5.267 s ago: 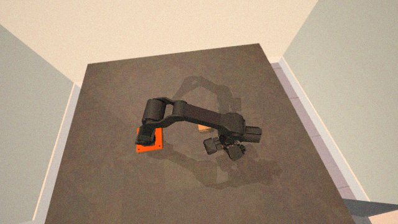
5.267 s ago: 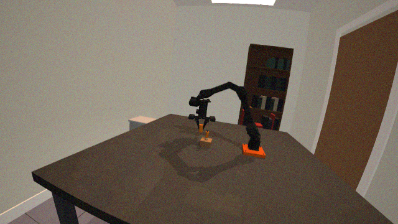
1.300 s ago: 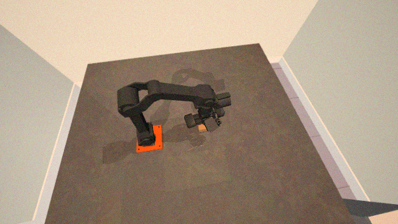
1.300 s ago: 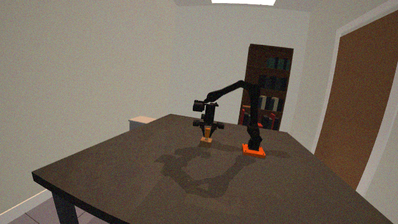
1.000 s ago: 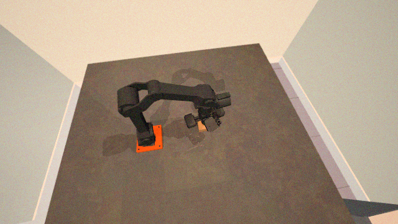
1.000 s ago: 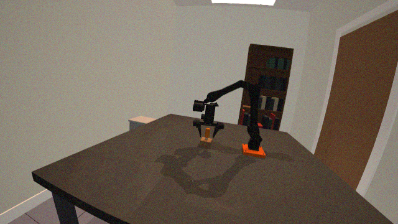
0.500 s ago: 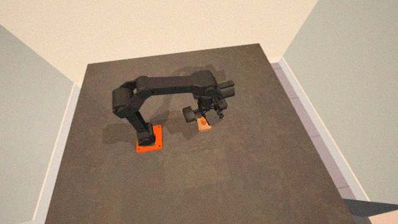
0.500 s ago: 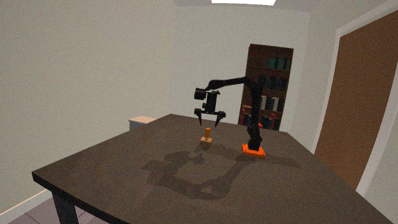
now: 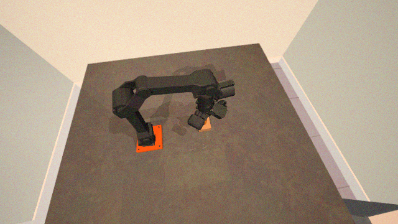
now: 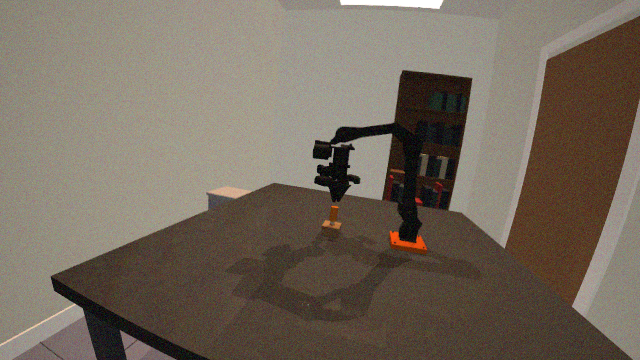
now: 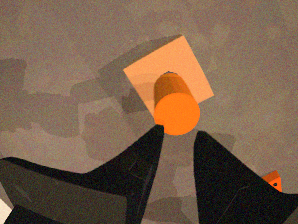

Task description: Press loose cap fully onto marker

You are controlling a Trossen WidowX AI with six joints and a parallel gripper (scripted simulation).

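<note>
The orange cap [image 10: 334,214] [image 11: 177,114] stands upright over the light orange holder block [image 9: 205,129] [image 10: 331,226] [image 11: 192,75]. A sliver of the marker [image 10: 332,223] [image 11: 170,73] shows grey at the cap's lower end; the rest of it is hidden. Whether the cap is fully seated cannot be told. My gripper [image 10: 337,200] [image 11: 179,135] is above the cap, pointing down. Its fingertips are a narrow gap apart, with nothing between them. In the top view the arm hides most of the cap and part of the block.
The arm's orange base plate [image 9: 158,137] [image 10: 409,244] is bolted to the dark table [image 9: 193,186] [image 10: 200,285], to one side of the holder. A bookshelf [image 10: 435,135] and a brown door [image 10: 575,150] are beyond the table.
</note>
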